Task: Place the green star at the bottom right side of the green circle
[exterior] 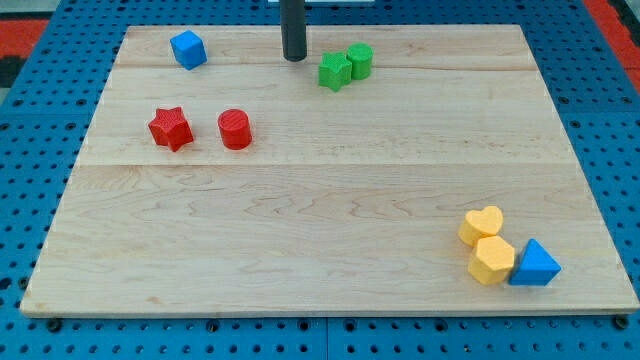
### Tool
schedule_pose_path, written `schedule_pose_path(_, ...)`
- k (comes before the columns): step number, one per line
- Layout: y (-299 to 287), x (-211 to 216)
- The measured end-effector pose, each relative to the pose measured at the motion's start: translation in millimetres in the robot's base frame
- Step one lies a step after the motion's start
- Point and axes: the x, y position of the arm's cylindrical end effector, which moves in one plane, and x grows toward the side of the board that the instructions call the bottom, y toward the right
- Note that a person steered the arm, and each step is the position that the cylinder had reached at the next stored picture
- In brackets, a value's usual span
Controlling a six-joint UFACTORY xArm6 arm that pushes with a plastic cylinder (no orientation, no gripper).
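The green star [335, 71] lies near the view's top, just right of centre, touching the green circle [360, 61], which sits at its upper right. My tip [293, 58] is at the end of the dark rod, a short way to the left of the green star and slightly above it, with a small gap between them.
A blue cube [188, 49] sits at the top left. A red star [171, 128] and a red circle [235, 129] lie at the left. Two yellow blocks, a heart [482, 225] and a hexagon [492, 260], and a blue triangle [534, 265] cluster at the bottom right of the wooden board [320, 220].
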Motion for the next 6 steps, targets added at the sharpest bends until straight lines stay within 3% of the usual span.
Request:
schedule_pose_path(2, 69, 173)
schedule_pose_path(3, 10, 168)
schedule_pose_path(4, 4, 128)
schedule_pose_path(6, 80, 92)
